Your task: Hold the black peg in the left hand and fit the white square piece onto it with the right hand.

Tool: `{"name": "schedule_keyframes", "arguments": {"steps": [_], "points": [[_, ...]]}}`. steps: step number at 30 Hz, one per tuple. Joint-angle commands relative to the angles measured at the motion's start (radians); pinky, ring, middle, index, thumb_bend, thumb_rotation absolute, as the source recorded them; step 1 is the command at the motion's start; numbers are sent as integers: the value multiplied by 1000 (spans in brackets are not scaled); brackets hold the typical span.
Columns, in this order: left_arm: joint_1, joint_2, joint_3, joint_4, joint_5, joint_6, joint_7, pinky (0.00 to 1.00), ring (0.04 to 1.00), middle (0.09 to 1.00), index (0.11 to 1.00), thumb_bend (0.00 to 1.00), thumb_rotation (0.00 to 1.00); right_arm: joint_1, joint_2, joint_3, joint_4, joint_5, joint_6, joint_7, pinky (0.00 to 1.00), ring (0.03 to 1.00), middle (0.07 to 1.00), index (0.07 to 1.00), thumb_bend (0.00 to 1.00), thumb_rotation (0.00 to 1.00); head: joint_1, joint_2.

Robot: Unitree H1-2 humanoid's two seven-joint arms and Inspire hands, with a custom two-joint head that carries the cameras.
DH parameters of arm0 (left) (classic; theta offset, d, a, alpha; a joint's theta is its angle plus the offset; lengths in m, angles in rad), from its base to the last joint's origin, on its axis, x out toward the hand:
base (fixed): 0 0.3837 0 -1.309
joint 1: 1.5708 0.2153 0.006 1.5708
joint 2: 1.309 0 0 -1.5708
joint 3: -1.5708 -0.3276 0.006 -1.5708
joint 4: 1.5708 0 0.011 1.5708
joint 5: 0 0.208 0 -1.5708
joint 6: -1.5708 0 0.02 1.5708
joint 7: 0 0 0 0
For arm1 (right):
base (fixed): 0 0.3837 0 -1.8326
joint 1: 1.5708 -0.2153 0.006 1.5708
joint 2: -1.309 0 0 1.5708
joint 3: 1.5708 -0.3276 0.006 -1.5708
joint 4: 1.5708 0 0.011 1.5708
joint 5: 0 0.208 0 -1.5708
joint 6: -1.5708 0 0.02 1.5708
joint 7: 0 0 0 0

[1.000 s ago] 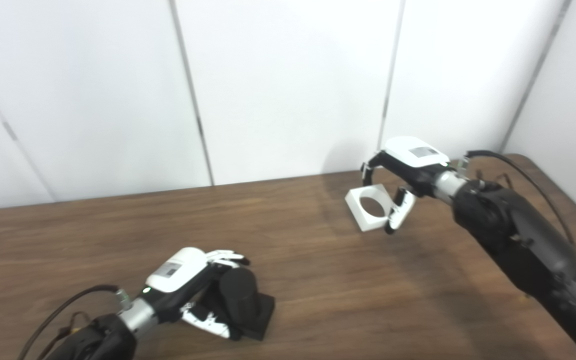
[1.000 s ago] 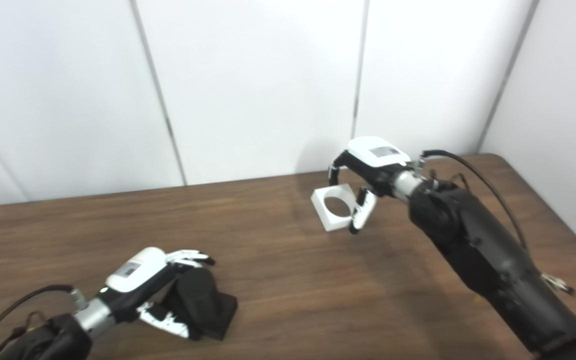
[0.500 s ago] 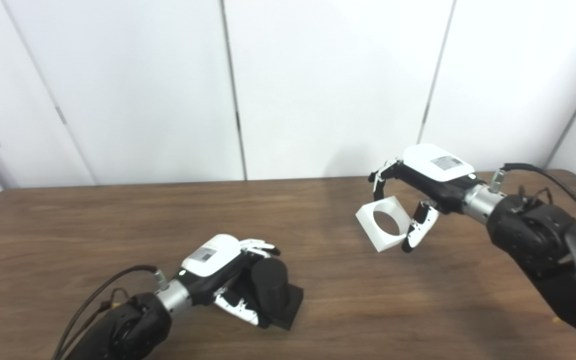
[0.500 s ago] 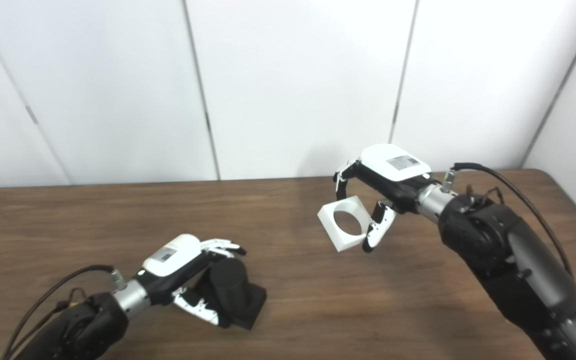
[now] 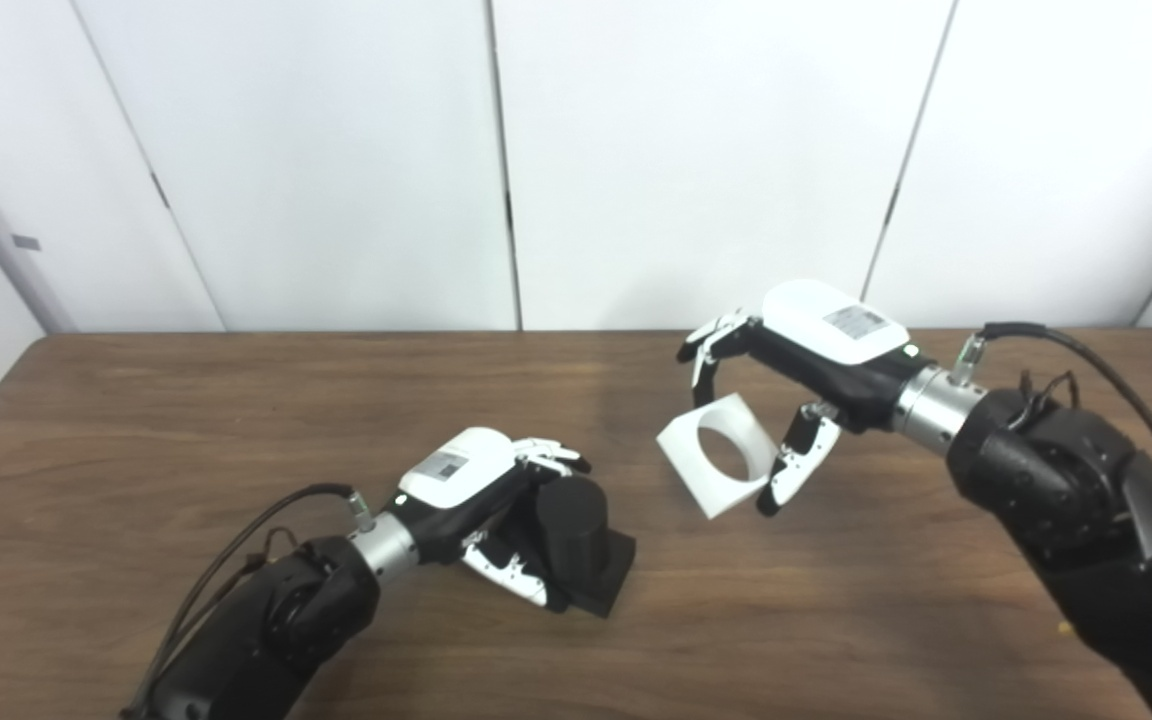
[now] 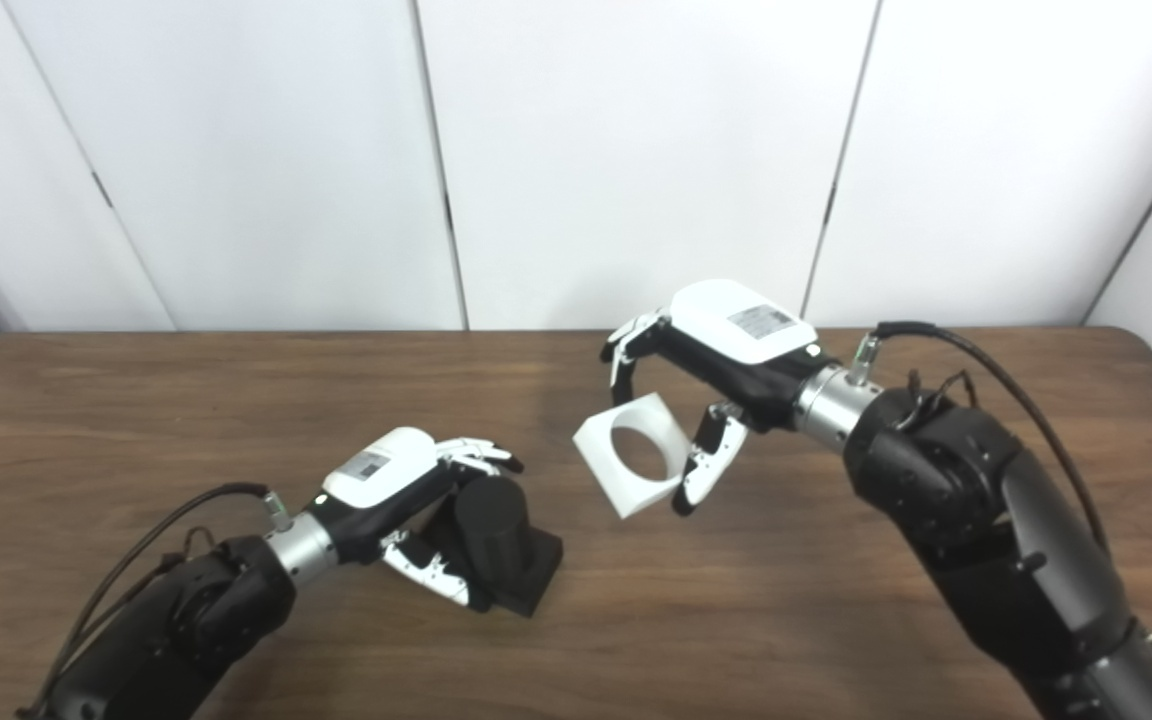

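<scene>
On the table (image 5: 136, 400), left robot hand (image 5: 481, 490) grips black peg (image 5: 576, 535); right robot hand (image 5: 796, 370) holds white square piece (image 5: 686, 450) aloft.

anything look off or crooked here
Nothing stands out. The black peg leans in the left hand, low by the table; the white square piece hangs tilted in the right hand, apart from the peg. Nothing spilled or broken.

Bright, even light, sharp enough; soft shadow on the table (image 5: 636, 600) under the right hand (image 5: 816, 350).
</scene>
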Motion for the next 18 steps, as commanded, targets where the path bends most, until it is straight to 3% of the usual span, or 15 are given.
{"name": "schedule_keyframes", "arguments": {"steps": [1, 18], "points": [[34, -22, -57, 51, 46, 31, -80, 723, 871, 834, 489, 523, 69, -35, 11, -8, -24, 1, -22, -16, 684, 798, 774, 478, 516, 141, 5, 4], [30, -36, -63, 41, 55, 52, -84, 730, 880, 845, 489, 523, 71, -51, 117, 35, 4, -9, 1, -4, 714, 811, 775, 480, 517, 137, 33, 9]]}}
